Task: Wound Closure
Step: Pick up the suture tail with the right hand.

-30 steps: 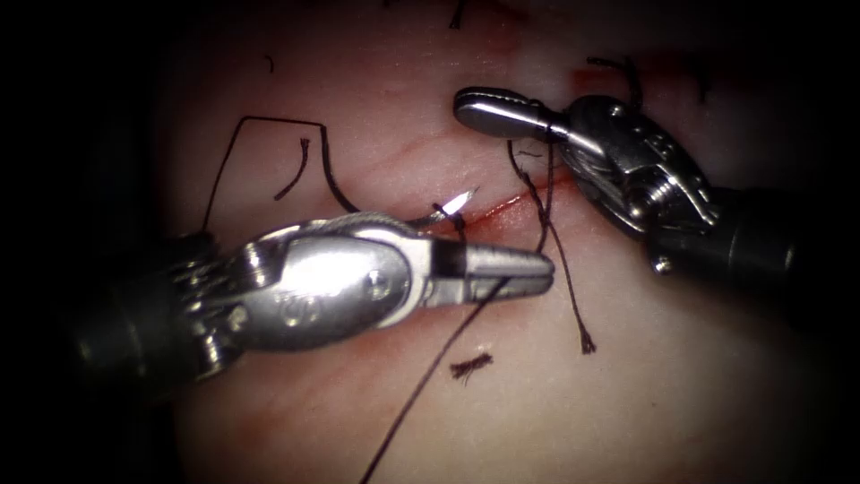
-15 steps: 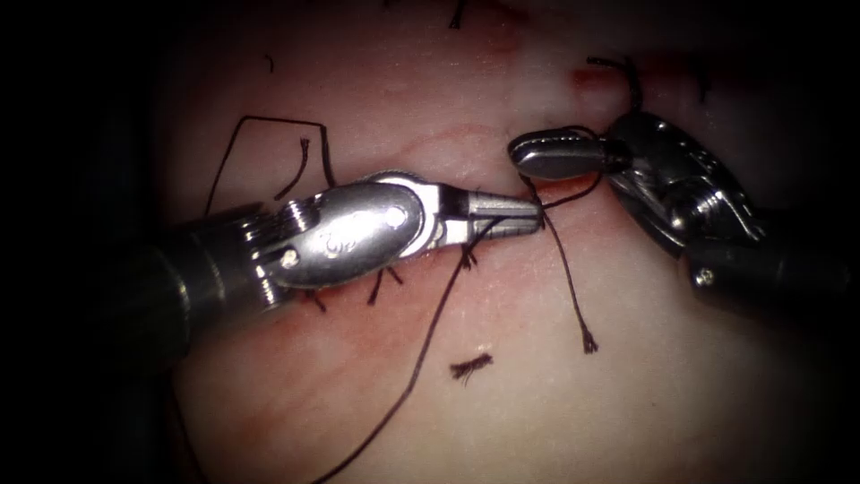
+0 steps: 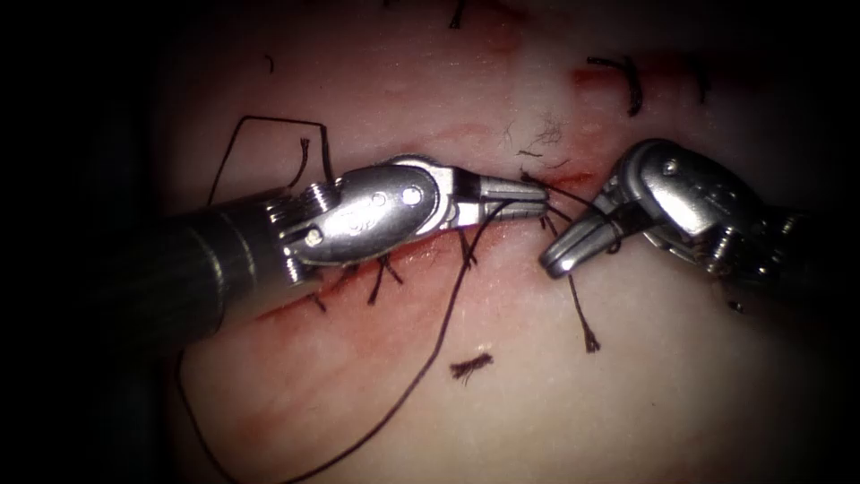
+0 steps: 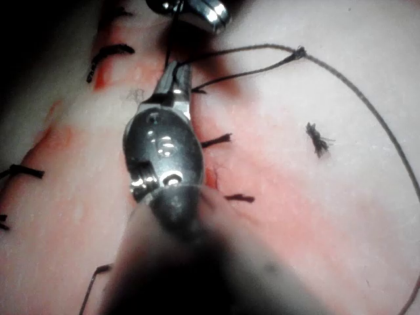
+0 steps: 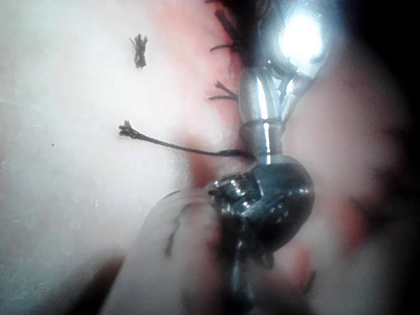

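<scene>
The tissue (image 3: 502, 403) bears a cut (image 3: 573, 179) that slants from lower left to upper right. My left tool (image 3: 520, 199) lies along the cut with its jaws shut on the thread (image 3: 443, 323). From there the thread sweeps down and left in a long bow. The same tool (image 4: 176, 79) shows in the left wrist view, with thread leaving its tip. My right tool (image 3: 573, 251) points down and left just right of it, jaws shut, and a strand crosses over their base. A short frayed tail (image 3: 587, 342) hangs below it, and this tail (image 5: 125, 129) also shows in the right wrist view. The needle is hidden except for its thread end, above the left tool.
Earlier stitches (image 3: 381, 280) cross the cut under the left tool, and another knot (image 3: 627, 76) sits at the upper right. A cut scrap of thread (image 3: 470, 366) lies on the tissue below. Red fluid (image 3: 296, 309) stains the lower left of the cut.
The left tool rose up and right onto the cut, covering the needle tip that showed before. The right tool swung down, its jaws now pointing down-left, and the thread crosses it.
</scene>
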